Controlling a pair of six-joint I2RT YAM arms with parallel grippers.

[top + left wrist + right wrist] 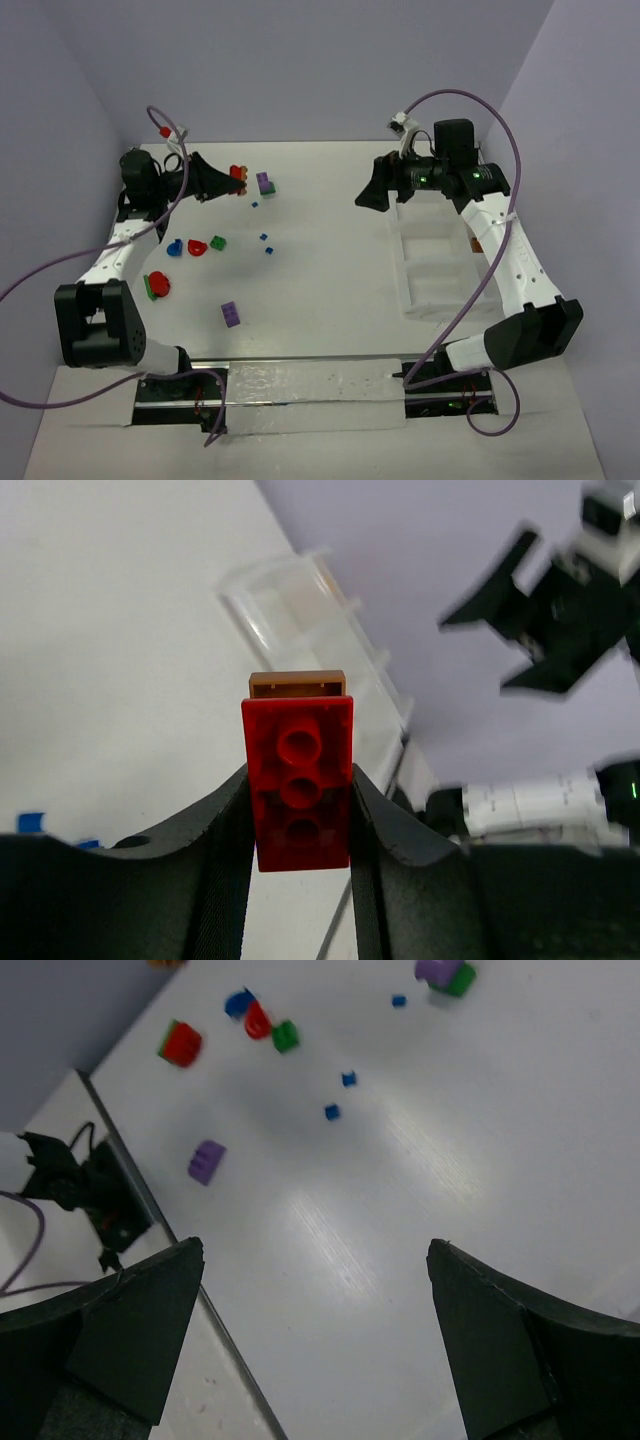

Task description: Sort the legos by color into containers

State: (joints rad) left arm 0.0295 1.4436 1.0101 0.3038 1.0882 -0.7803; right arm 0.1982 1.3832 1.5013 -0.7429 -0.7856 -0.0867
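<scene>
Left gripper point(300, 815) is clamped tight on a red lego point(300, 770), up near the tabletop's far-left corner. Right gripper point(312, 1260) hangs wide open, holding nothing, beside the white tray point(404, 275) along the right edge.

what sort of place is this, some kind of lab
Probably a robot lab test cell: a white table boxed in by plain lilac walls, the left gripper clamping a red brick, loose legos and a divided tray laid out for sorting.

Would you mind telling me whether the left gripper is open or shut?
The left gripper is shut on a red brick: both fingers press its sides.
</scene>
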